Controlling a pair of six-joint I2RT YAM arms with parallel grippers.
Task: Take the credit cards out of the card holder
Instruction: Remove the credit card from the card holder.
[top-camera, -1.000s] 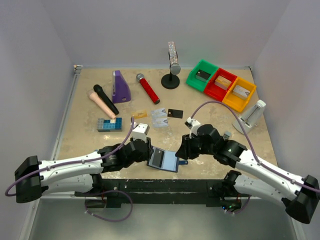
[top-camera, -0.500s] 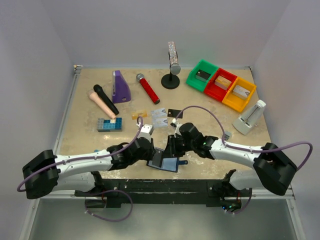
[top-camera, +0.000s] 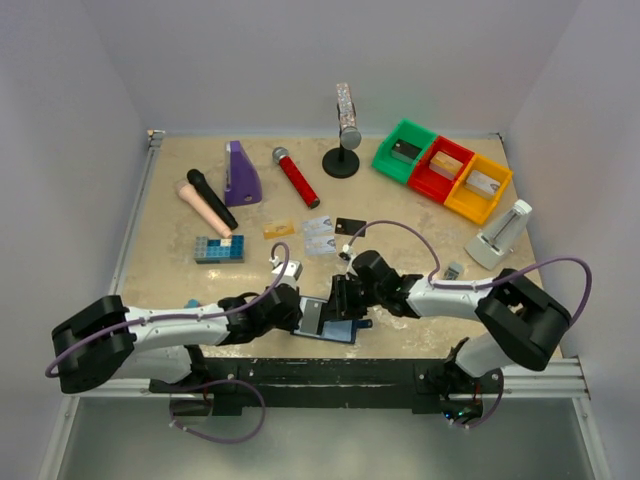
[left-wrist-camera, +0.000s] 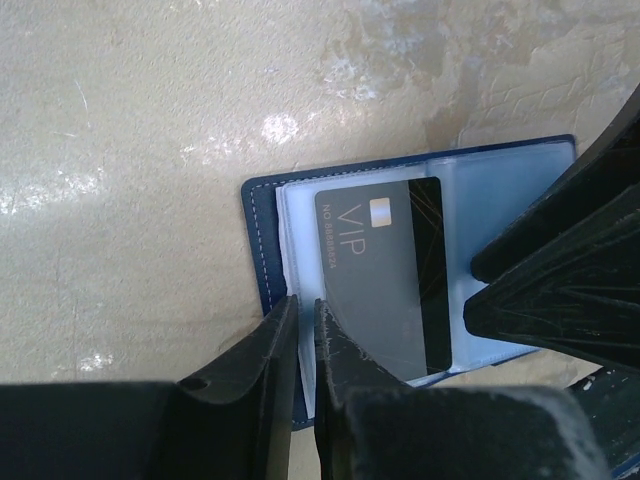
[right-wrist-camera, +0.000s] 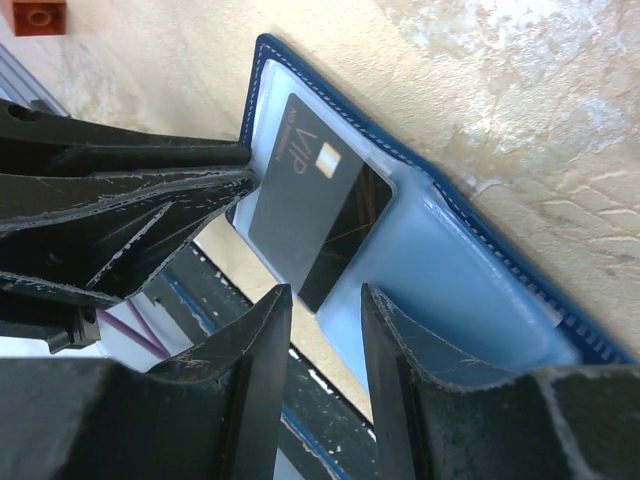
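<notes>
Item: dark navy folding card holder (top-camera: 340, 330), pale blue clear pockets inside, lying open on the mottled tan tabletop (top-camera: 170, 270), near edge, centre.
Contents: one black VIP credit card (left-wrist-camera: 385, 270), in the left pocket, part-way out.
Left gripper (left-wrist-camera: 305, 310): jaws narrow, pinching the holder's left edge.
Right gripper (right-wrist-camera: 322, 295): jaws a little apart, straddling the card's near corner; contact cannot be told.
Loose, farther back: orange-gold card (top-camera: 278, 230), two silvery-white cards (top-camera: 319, 234), black card (top-camera: 350, 226).
</notes>
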